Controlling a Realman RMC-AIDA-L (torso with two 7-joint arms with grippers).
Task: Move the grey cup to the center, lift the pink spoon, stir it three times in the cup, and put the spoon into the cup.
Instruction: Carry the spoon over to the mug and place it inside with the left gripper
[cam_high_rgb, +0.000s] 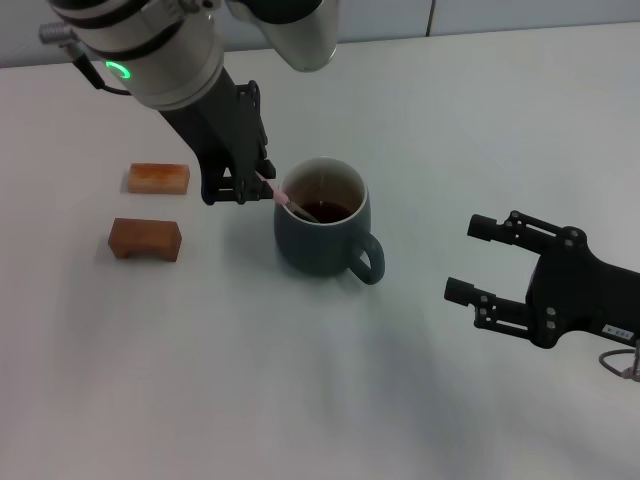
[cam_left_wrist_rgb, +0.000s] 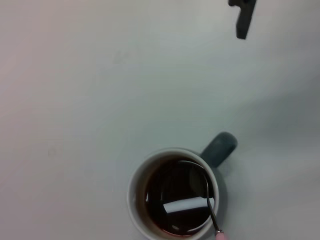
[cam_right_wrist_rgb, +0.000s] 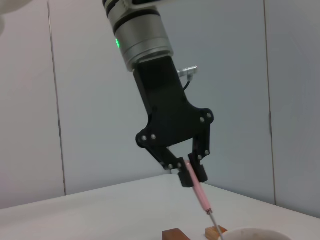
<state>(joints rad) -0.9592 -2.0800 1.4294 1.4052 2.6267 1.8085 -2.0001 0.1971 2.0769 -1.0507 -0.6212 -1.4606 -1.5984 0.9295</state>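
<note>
Our left gripper (cam_high_rgb: 243, 186) is clenched on the top end of the pink spoon (cam_high_rgb: 283, 199), pinching the pale handle between its fingertips (cam_right_wrist_rgb: 201, 171), as the right wrist view shows plainly. From that pinch the spoon slants down and away, and its metal shaft runs over the rim into the grey cup (cam_high_rgb: 322, 232), which stands just beside the gripper with its handle turned to the far side. The bowl sits in the dark liquid near the cup wall.

We judge the spoon light, stiff and thin, so a narrow grip high on the handle suits it, though the smooth handle could swivel between the pads if the bowl drags against the wall. The cup looks like glazed ceramic, heavy enough to stay put under gentle stirring, yet breakable and filled with liquid that could slop over.

Our right gripper (cam_high_rgb: 478, 260) hangs well off on the cup's far side, fingers spread and grasping nothing. Two small wooden blocks (cam_high_rgb: 147, 239) lie behind the left gripper, away from the cup.
</note>
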